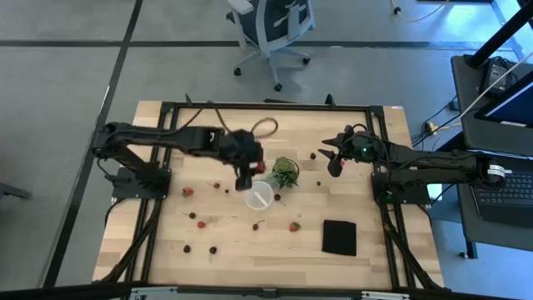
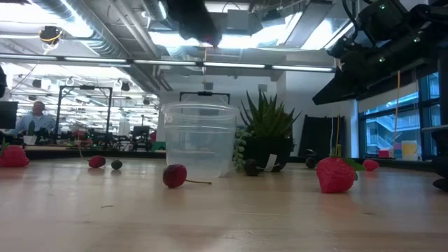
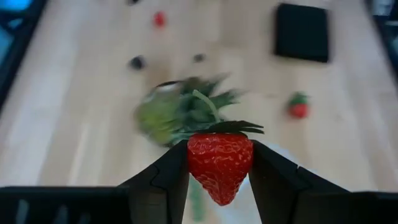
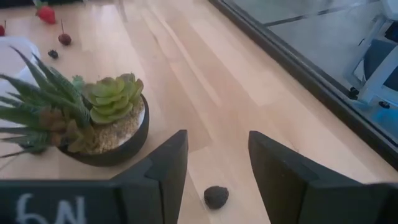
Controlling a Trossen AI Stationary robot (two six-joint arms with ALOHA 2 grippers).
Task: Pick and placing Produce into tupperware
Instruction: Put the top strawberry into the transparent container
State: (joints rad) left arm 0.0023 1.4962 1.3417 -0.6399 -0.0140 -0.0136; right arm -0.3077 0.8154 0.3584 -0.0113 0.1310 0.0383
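Only readable thing I'm seeing is "6N" in pale marker, sitting on the right gripper (image 4: 211, 163) body, right wrist view.

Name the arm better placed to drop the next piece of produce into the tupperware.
Left. Its gripper already clamps a strawberry right beside the tupperware. The right gripper is open and empty, over a dark berry beyond the plant.

Open-plan lab, ceiling ducts (image 2: 105, 28), office chair (image 1: 271, 29), monitors (image 1: 512, 112)
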